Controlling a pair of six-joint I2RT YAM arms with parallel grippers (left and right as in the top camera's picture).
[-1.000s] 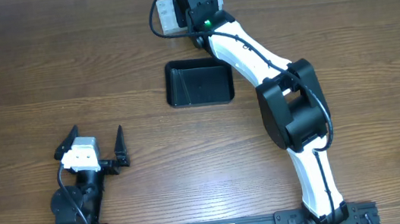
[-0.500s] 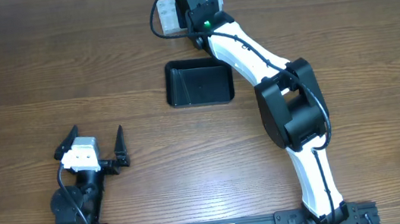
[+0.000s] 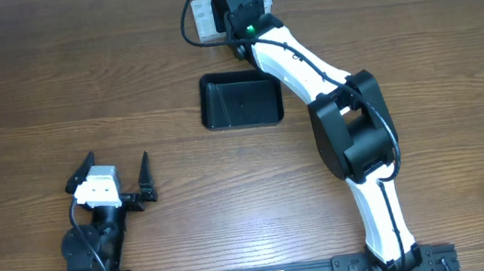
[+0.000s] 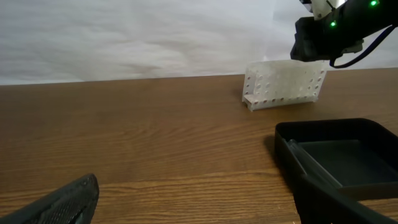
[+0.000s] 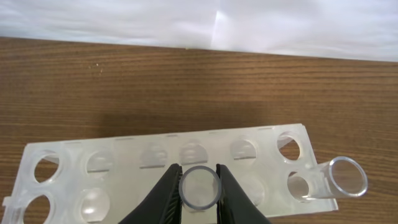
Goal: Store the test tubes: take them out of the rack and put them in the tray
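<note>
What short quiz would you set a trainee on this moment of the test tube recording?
1. True or false: the right claw grips a test tube at the rack.
2. Where is the tray? A) beside the rack, apart from it; B) on top of the rack; C) under the rack.
3. Fill in: the left claw is ___ (open or shut).

Key: 1 true; 2 A; 3 open.
</note>
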